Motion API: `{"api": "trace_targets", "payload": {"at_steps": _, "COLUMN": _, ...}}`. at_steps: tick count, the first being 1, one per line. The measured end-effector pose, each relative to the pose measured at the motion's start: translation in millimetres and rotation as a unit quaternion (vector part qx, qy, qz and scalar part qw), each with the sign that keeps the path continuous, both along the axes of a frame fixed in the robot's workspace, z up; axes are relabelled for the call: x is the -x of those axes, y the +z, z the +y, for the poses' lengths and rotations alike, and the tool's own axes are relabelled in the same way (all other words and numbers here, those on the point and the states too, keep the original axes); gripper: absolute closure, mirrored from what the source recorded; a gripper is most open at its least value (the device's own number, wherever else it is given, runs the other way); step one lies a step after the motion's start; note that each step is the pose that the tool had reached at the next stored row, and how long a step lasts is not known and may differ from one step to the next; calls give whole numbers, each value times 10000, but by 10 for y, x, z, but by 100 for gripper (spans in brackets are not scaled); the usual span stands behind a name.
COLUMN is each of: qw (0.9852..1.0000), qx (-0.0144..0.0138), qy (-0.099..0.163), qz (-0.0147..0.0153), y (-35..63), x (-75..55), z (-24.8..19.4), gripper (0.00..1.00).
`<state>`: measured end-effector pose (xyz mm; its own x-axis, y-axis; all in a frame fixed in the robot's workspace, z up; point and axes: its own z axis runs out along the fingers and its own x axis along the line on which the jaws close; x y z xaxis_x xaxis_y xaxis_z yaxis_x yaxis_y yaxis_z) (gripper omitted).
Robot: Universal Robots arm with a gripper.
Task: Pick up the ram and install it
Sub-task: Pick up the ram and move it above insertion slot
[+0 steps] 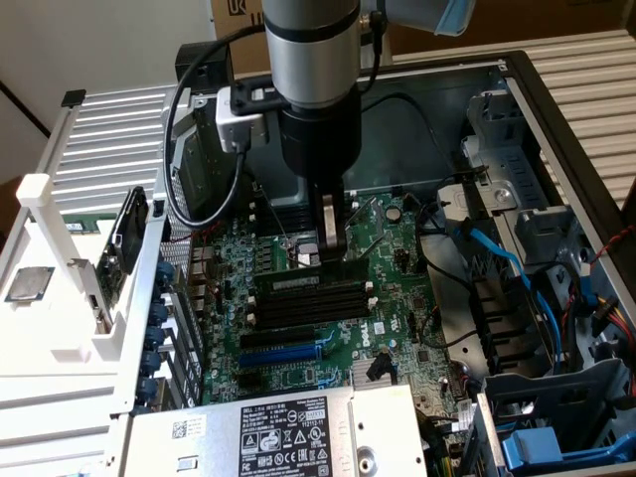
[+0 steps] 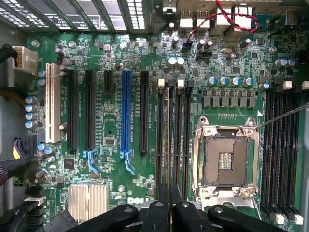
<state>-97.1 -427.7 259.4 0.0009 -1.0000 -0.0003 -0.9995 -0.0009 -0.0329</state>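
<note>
1. Handling: judging the ram (image 2: pixel 168 125) light, stiff, thin and fragile; gripping best by the long edges, sparing chips and contacts.
2. Jaws: standing narrow, pinching the ram edge-on between the gripper (image 2: pixel 169 193) fingertips.
3. Position: hanging at six o'clock under the gripper, over the black slots (image 1: pixel 308 303), in the exterior view.

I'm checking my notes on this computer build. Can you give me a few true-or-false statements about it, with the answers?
1. The tool grips the memory stick by its edge. True.
2. A cooler covers the processor socket. False: the socket is bare.
3. One long slot on the board is blue. True.
4. The case is closed up. False: its side is open.
</note>
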Motion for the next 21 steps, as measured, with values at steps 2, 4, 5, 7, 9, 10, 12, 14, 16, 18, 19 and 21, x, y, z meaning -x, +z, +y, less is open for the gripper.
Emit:
{"api": "trace_targets", "payload": {"at_steps": 2, "qw": 10000, "qx": 10, "qy": 0, "qz": -1, "y": -3, "x": -1, "z": -2, "gripper": 88}}
{"api": "trace_targets", "payload": {"at_steps": 4, "qw": 10000, "qx": 79, "qy": 0, "qz": -27, "y": -11, "x": 0, "z": -2, "gripper": 88}}
{"api": "trace_targets", "payload": {"at_steps": 5, "qw": 9999, "qx": 111, "qy": 0, "qz": -42, "y": -14, "x": 1, "z": -2, "gripper": 88}}
{"api": "trace_targets", "payload": {"at_steps": 7, "qw": 9999, "qx": 141, "qy": 0, "qz": -55, "y": -17, "x": 8, "z": 0, "gripper": 88}}
{"api": "trace_targets", "payload": {"at_steps": 9, "qw": 9999, "qx": 141, "qy": 1, "qz": -56, "y": -16, "x": 8, "z": 0, "gripper": 88}}
{"api": "trace_targets", "payload": {"at_steps": 10, "qw": 9999, "qx": 142, "qy": 1, "qz": -55, "y": -17, "x": 8, "z": 0, "gripper": 88}}
{"api": "trace_targets", "payload": {"at_steps": 12, "qw": 9999, "qx": 141, "qy": 0, "qz": -56, "y": -26, "x": 13, "z": 1, "gripper": 88}}
{"api": "trace_targets", "payload": {"at_steps": 14, "qw": 9999, "qx": 142, "qy": 0, "qz": -56, "y": -38, "x": 18, "z": 1, "gripper": 88}}
{"api": "trace_targets", "payload": {"at_steps": 16, "qw": 9999, "qx": 141, "qy": 1, "qz": -56, "y": -56, "x": 23, "z": 1, "gripper": 88}}
{"api": "trace_targets", "payload": {"at_steps": 18, "qw": 9999, "qx": 141, "qy": 1, "qz": -56, "y": -77, "x": 26, "z": 0, "gripper": 88}}
{"api": "trace_targets", "payload": {"at_steps": 19, "qw": 9999, "qx": 142, "qy": 1, "qz": -56, "y": -86, "x": 29, "z": 1, "gripper": 88}}
{"api": "trace_targets", "payload": {"at_steps": 21, "qw": 9999, "qx": 141, "qy": 1, "qz": -56, "y": -96, "x": 32, "z": 3, "gripper": 88}}
